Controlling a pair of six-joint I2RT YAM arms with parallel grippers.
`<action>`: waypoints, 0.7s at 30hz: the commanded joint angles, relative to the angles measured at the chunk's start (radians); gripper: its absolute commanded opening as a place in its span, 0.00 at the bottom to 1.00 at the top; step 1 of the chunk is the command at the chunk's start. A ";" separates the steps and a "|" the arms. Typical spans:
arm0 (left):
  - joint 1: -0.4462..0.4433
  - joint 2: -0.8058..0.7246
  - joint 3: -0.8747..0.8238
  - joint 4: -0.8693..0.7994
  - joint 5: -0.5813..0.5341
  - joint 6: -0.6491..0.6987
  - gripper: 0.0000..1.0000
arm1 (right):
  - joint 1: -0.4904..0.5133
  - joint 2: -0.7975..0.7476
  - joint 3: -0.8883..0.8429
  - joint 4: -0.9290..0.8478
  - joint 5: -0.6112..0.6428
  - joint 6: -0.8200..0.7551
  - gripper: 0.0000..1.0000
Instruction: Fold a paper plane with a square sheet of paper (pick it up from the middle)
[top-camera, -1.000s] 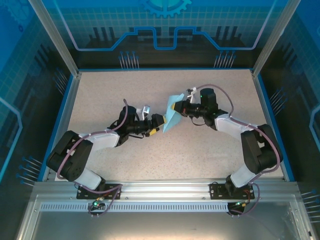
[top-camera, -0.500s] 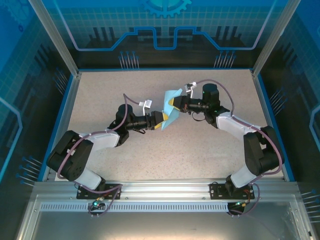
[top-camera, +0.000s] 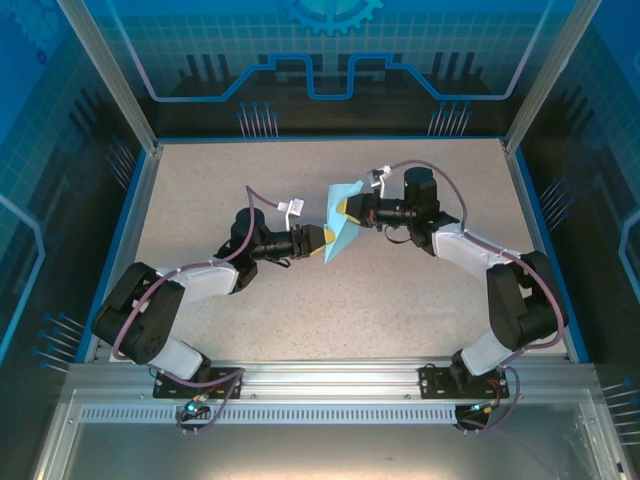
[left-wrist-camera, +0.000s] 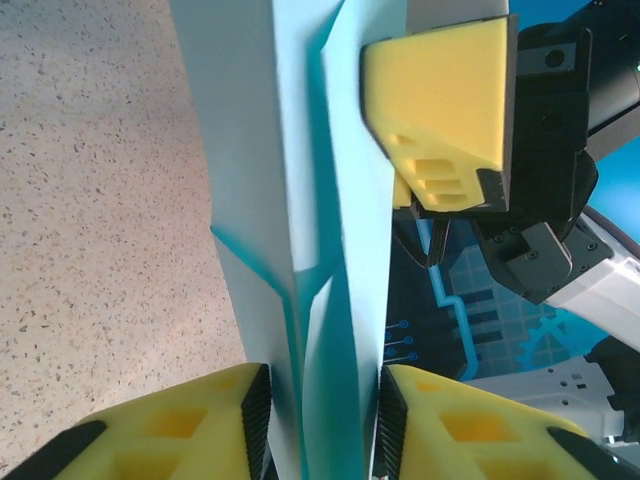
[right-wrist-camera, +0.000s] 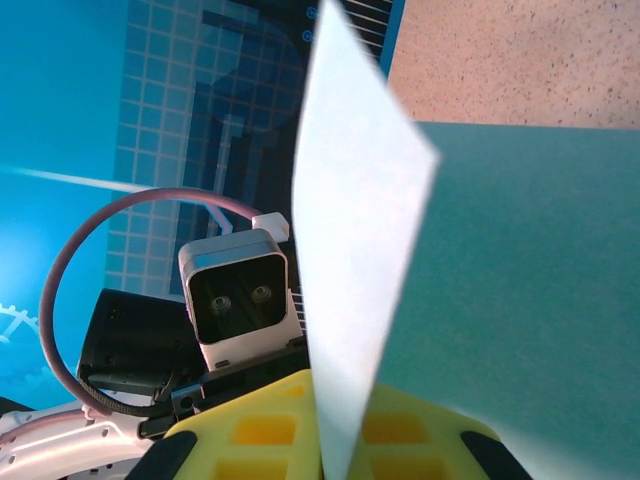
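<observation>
Speckled beige table (top-camera: 300, 290), blue-graphic walls (top-camera: 330, 60), aluminium frame (top-camera: 330, 375)

Top external view: high, from the near side, looking down over the whole table (top-camera: 200, 180). The 2 wrist views: very near, facing each other across the folded paper (top-camera: 338, 228), mid-frame, shared by all 3.

Robot lab cell, speckled table (top-camera: 330, 290), aluminium frame (top-camera: 320, 385), blue circuit-print panels (top-camera: 330, 60)
</observation>
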 joint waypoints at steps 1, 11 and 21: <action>0.004 -0.023 0.039 -0.015 0.002 0.043 0.35 | 0.007 0.021 0.038 -0.061 -0.026 -0.042 0.09; 0.004 -0.007 0.057 -0.032 0.011 0.053 0.29 | 0.021 0.049 0.063 -0.118 -0.037 -0.069 0.09; 0.005 -0.017 0.064 -0.153 -0.036 0.103 0.13 | 0.000 0.008 0.086 -0.288 0.029 -0.160 0.29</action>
